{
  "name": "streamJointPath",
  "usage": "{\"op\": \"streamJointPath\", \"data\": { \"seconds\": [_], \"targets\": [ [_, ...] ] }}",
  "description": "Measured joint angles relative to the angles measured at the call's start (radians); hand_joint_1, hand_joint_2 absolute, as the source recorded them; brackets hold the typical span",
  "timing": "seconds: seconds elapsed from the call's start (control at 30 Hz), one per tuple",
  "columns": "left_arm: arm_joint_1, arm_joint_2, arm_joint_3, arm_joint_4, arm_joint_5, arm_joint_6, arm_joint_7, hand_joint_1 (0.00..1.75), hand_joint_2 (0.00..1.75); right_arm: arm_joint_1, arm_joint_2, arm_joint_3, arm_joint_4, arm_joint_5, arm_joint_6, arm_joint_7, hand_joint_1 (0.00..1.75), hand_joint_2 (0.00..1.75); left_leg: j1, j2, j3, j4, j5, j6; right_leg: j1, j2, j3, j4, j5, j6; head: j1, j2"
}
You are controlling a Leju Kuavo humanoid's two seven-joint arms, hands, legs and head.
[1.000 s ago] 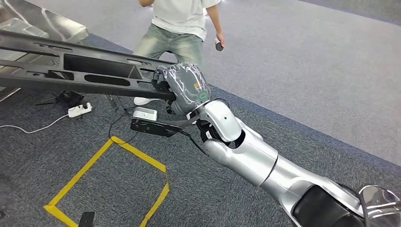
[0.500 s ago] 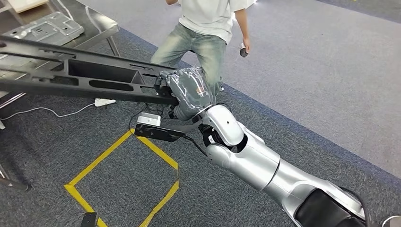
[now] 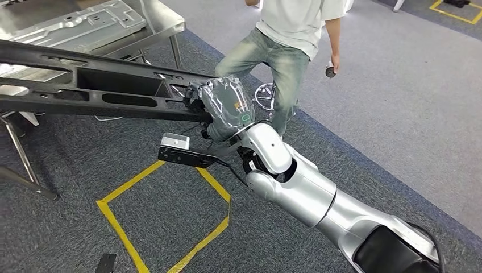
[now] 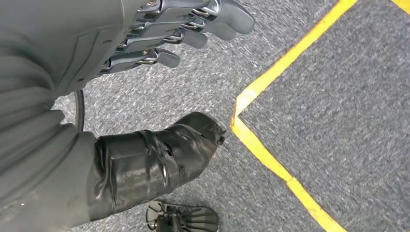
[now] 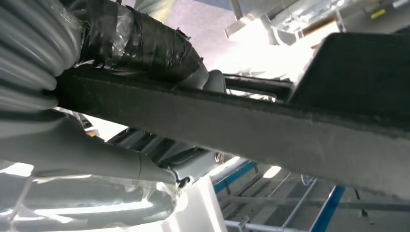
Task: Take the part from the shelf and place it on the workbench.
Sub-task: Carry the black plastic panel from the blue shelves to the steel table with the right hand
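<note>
My right hand (image 3: 224, 108) grips the long black part (image 3: 85, 85) at its near end, holding it in the air above the grey carpet, the part running out toward nine o'clock. My left hand (image 4: 159, 34) hangs over the carpet, fingers apart, holding nothing. A person (image 3: 284, 40) sits at twelve o'clock beside the metal workbench (image 3: 159, 20).

Part (image 3: 102, 85) cut off; person (image 3: 284, 34) headless

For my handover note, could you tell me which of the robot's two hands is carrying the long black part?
The right hand grips the black part at its end, holding it above the floor. The left hand hangs over the carpet, holding nothing, its fingers apart.
</note>
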Motion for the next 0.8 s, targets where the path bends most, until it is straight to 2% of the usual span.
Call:
{"op": "streamJointPath", "data": {
  "seconds": [0.03, 0.07, 0.13, 0.17, 0.2, 0.27, 0.3, 0.37, 0.4, 0.43, 0.47, 0.5, 0.53, 0.57, 0.6, 0.67, 0.7, 0.77, 0.8],
  "targets": [
    [-0.001, 0.0, -0.003, 0.0, -0.005, 0.001, 0.001, 0.0, 1.75, 0.005, -0.004, 0.0, -0.001, 0.001, 0.002, 0.004, 1.75, 1.75, 0.0, -0.013, 0.001, 0.001, 0.0, 0.0, 0.0, 0.003, 0.006, -0.021, 0.024, -0.003, 0.0, 0.0],
    [-0.002, -0.001, -0.006, -0.001, -0.012, 0.004, 0.003, 0.0, 1.75, 0.009, -0.01, 0.0, -0.005, 0.002, 0.006, 0.009, 1.75, 1.75, 0.0, -0.027, 0.002, 0.001, 0.0, 0.0, 0.0, 0.014, 0.031, -0.079, 0.063, -0.008, 0.0, 0.0],
    [-0.007, -0.003, -0.011, -0.002, -0.024, 0.013, 0.009, 0.0, 1.75, 0.014, -0.025, 0.0, -0.017, 0.004, 0.017, 0.02, 1.75, 1.75, 0.0, -0.049, -0.001, 0.004, 0.0, -0.002, -0.002, 0.059, 0.094, -0.221, 0.127, -0.017, 0.0, 0.0],
    [-0.01, -0.005, -0.014, -0.003, -0.028, 0.017, 0.011, 0.0, 1.75, 0.017, -0.032, 0.0, -0.024, 0.005, 0.021, 0.025, 1.75, 1.75, 0.002, -0.06, -0.004, 0.005, 0.0, -0.006, -0.002, 0.076, 0.115, -0.266, 0.14, -0.018, 0.0, 0.0],
    [-0.012, -0.006, -0.015, -0.003, -0.03, 0.02, 0.013, 0.0, 1.75, 0.02, -0.038, 0.0, -0.031, 0.005, 0.024, 0.029, 1.75, 1.75, 0.004, -0.07, -0.007, 0.005, 0.001, -0.012, -0.001, 0.084, 0.125, -0.286, 0.141, -0.019, -0.001, 0.0],
    [-0.011, -0.004, -0.018, -0.003, -0.03, 0.022, 0.013, 0.0, 1.75, 0.026, -0.045, 0.0, -0.043, 0.006, 0.027, 0.036, 1.75, 1.75, 0.008, -0.089, -0.01, 0.0, 0.005, -0.027, 0.0, 0.067, 0.132, -0.298, 0.144, -0.024, 0.0, 0.0],
    [-0.01, -0.004, -0.019, -0.003, -0.03, 0.022, 0.012, 0.0, 1.75, 0.028, -0.048, 0.0, -0.05, 0.007, 0.028, 0.04, 1.75, 1.75, 0.007, -0.079, -0.013, 0.002, 0.002, -0.032, -0.001, 0.057, 0.137, -0.306, 0.147, -0.029, -0.001, 0.0],
    [-0.012, -0.003, -0.021, -0.004, -0.029, 0.024, 0.01, 0.0, 1.75, 0.029, -0.052, -0.001, -0.06, 0.01, 0.028, 0.044, 1.75, 1.75, 0.005, -0.031, -0.036, 0.048, -0.027, -0.039, -0.005, 0.035, 0.146, -0.322, 0.153, -0.038, -0.005, 0.0],
    [-0.014, -0.003, -0.023, -0.004, -0.028, 0.024, 0.009, 0.0, 1.75, 0.03, -0.054, -0.001, -0.064, 0.01, 0.028, 0.045, 1.75, 1.75, 0.004, 0.0, -0.062, 0.103, -0.055, -0.043, -0.003, 0.024, 0.149, -0.325, 0.153, -0.041, -0.008, 0.0],
    [-0.016, -0.003, -0.024, -0.004, -0.027, 0.024, 0.009, 0.0, 1.75, 0.033, -0.057, -0.001, -0.066, 0.011, 0.028, 0.045, 1.75, 1.75, 0.005, 0.015, -0.094, 0.168, -0.084, -0.047, -0.002, 0.011, 0.15, -0.325, 0.152, -0.043, -0.009, 0.0],
    [-0.016, -0.003, -0.026, -0.004, -0.027, 0.023, 0.01, 0.0, 1.75, 0.037, -0.06, -0.001, -0.067, 0.011, 0.028, 0.045, 1.75, 1.75, 0.007, 0.024, -0.123, 0.227, -0.105, -0.051, -0.001, -0.002, 0.151, -0.325, 0.15, -0.044, -0.009, 0.0],
    [-0.014, -0.003, -0.026, -0.004, -0.027, 0.022, 0.01, 0.0, 1.75, 0.042, -0.062, -0.001, -0.067, 0.011, 0.027, 0.043, 1.75, 1.75, 0.009, 0.029, -0.14, 0.258, -0.109, -0.055, -0.001, -0.014, 0.151, -0.324, 0.148, -0.044, -0.009, 0.0],
    [-0.012, -0.004, -0.026, -0.004, -0.027, 0.021, 0.011, 0.0, 1.75, 0.046, -0.063, -0.001, -0.068, 0.011, 0.027, 0.041, 1.75, 1.75, 0.01, 0.032, -0.138, 0.253, -0.097, -0.057, -0.001, -0.024, 0.151, -0.323, 0.146, -0.043, -0.009, 0.0],
    [-0.01, -0.004, -0.027, -0.004, -0.027, 0.02, 0.011, 0.0, 1.75, 0.048, -0.064, -0.001, -0.068, 0.011, 0.027, 0.038, 1.75, 1.75, 0.011, 0.038, -0.112, 0.204, -0.067, -0.058, -0.001, -0.034, 0.152, -0.321, 0.143, -0.041, -0.009, 0.0],
    [-0.008, -0.005, -0.027, -0.004, -0.027, 0.02, 0.011, 0.0, 1.75, 0.048, -0.065, -0.001, -0.068, 0.012, 0.026, 0.035, 1.75, 1.75, 0.011, 0.055, -0.076, 0.133, -0.037, -0.058, 0.0, -0.043, 0.153, -0.319, 0.14, -0.038, -0.009, 0.0],
    [-0.01, -0.005, -0.027, -0.004, -0.027, 0.02, 0.006, 0.0, 1.75, 0.047, -0.066, -0.001, -0.069, 0.012, 0.025, 0.032, 1.75, 1.75, 0.002, 0.084, -0.014, 0.016, -0.001, -0.049, 0.005, -0.06, 0.154, -0.314, 0.132, -0.029, -0.009, 0.0],
    [-0.011, -0.005, -0.027, -0.004, -0.027, 0.02, 0.004, 0.0, 1.75, 0.046, -0.067, -0.001, -0.069, 0.012, 0.023, 0.03, 1.75, 1.75, -0.002, 0.091, -0.003, -0.005, 0.0, -0.041, 0.008, -0.068, 0.155, -0.312, 0.129, -0.024, -0.008, 0.0],
    [-0.01, -0.005, -0.028, -0.004, -0.027, 0.02, 0.0, 0.0, 1.75, 0.046, -0.069, -0.002, -0.071, 0.01, 0.021, 0.029, 1.75, 1.75, -0.004, 0.072, -0.002, -0.008, -0.001, -0.026, 0.009, -0.082, 0.16, -0.313, 0.124, -0.014, -0.006, 0.0],
    [-0.008, -0.006, -0.028, -0.004, -0.027, 0.02, 0.0, 0.0, 1.75, 0.047, -0.07, -0.002, -0.072, 0.009, 0.021, 0.028, 1.75, 1.75, -0.002, 0.063, 0.001, -0.01, -0.001, -0.021, 0.007, -0.078, 0.162, -0.309, 0.119, -0.008, -0.006, 0.0]
  ]
}}
